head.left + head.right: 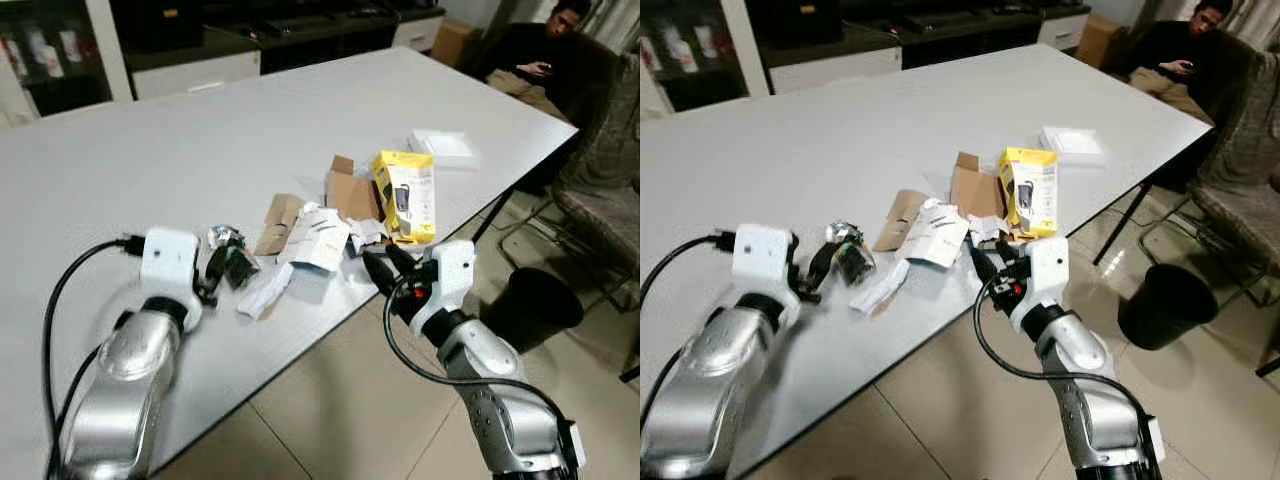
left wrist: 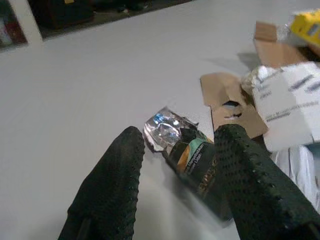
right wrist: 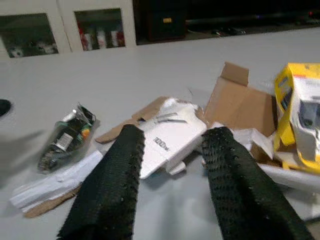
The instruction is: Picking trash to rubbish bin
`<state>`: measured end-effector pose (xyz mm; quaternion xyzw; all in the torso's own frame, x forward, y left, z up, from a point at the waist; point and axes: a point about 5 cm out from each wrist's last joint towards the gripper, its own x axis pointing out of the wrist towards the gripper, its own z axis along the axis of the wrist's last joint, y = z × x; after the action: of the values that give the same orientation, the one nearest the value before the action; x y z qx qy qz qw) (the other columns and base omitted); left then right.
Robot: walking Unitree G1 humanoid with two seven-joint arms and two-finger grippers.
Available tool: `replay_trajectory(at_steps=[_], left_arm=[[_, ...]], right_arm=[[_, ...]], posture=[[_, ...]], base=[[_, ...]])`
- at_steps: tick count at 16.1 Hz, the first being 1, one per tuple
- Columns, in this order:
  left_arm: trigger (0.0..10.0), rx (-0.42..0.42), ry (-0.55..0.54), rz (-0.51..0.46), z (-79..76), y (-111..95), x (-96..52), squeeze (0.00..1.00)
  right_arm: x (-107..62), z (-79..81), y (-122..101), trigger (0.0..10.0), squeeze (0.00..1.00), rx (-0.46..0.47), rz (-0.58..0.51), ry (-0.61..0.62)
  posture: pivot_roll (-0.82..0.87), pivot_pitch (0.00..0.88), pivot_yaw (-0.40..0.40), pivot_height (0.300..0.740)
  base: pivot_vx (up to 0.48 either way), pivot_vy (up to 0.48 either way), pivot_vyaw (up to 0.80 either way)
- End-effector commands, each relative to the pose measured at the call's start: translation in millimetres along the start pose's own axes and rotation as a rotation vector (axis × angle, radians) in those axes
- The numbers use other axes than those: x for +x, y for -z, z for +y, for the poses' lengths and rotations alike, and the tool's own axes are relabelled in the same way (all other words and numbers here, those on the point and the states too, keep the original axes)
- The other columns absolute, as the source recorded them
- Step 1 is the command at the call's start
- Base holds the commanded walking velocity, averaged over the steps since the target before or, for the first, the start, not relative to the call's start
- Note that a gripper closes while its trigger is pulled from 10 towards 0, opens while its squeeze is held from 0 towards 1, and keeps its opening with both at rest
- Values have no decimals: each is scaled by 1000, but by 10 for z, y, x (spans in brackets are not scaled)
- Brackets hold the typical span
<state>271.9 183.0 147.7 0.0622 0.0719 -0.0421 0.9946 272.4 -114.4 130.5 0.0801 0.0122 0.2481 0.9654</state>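
Observation:
A pile of trash lies near the front edge of the white table (image 1: 200, 140). A crumpled foil and dark snack packet (image 2: 187, 150) lies on the table just beyond the fingers of my left gripper (image 1: 224, 268), which is open. To its right lie a white paper strip (image 1: 263, 292), brown cardboard pieces (image 1: 280, 222), a printed white sheet (image 1: 318, 238) and a yellow box (image 1: 405, 195). My right gripper (image 1: 386, 263) stands open at the table's edge, just short of the white sheet (image 3: 170, 137) and the yellow box (image 3: 300, 120).
A black rubbish bin (image 1: 530, 305) stands on the tiled floor to the right of the table. A flat white box (image 1: 443, 146) lies near the table's right edge. A person (image 1: 535, 60) sits beyond the far right corner, beside a chair (image 1: 600, 190).

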Motion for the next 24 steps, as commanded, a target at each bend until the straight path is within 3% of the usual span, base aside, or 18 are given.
replay_trajectory(at_steps=[1, 3, 5, 10, 12, 14, 18, 19, 20, 21, 22, 24], left_arm=[[10000, -55, 33, 46, -38, 64, 75, 1000], [10000, -113, 51, 86, -64, 91, 175, 1000], [10000, -281, 93, 127, -126, 47, 482, 1000], [10000, -354, 143, 80, -160, -164, 744, 1000], [10000, -308, 180, 139, -192, -126, 783, 1000], [10000, -201, 236, 248, -259, -28, 758, 1000], [10000, -11, 203, 370, -223, 184, 743, 1000], [10000, 6, 195, 382, -203, 213, 742, 1000], [9961, 25, 175, 397, -166, 241, 739, 890], [2980, 16, 155, 400, -131, 241, 734, 373], [0, 7, 145, 397, -111, 232, 732, 0], [0, -7, 138, 377, -65, 208, 731, 0]], right_arm=[[12, -59, -26, 10000, 1000, -15, 8, 18], [29, -65, -34, 10000, 1000, -19, 13, 10], [55, -73, -54, 10000, 1000, -29, 25, -10], [-8, -69, -61, 10000, 1000, -33, 34, -10], [-32, -65, -52, 10000, 1000, -36, 39, -7], [-53, -70, -47, 10000, 1000, -37, 47, 4], [-54, -91, -7, 10000, 1000, -44, 90, 41], [-56, -86, -5, 10000, 302, -44, 91, 39], [-60, -80, -1, 10000, 0, -43, 94, 37], [-61, -75, 7, 10000, 0, -43, 99, 38], [-61, -74, 11, 10000, 0, -42, 102, 40], [-43, -65, 21, 10000, 0, -54, 112, 36]], posture=[[117, 59, -133, 740], [117, 59, -139, 740], [100, 68, -146, 740], [68, 72, -130, 740], [64, 72, -124, 740], [61, 72, -115, 740], [60, 68, -109, 740], [60, 67, -108, 740], [61, 69, -109, 740], [62, 68, -110, 740], [66, 70, -112, 740], [72, 70, -118, 740]], base=[[0, 0, 0], [0, 0, 0], [0, 0, 0], [0, 0, 0], [0, 0, 0], [0, 0, 0], [0, 0, 0], [0, 0, 0], [0, 0, 0], [0, 0, 0], [0, 0, 0], [0, 0, 0]])
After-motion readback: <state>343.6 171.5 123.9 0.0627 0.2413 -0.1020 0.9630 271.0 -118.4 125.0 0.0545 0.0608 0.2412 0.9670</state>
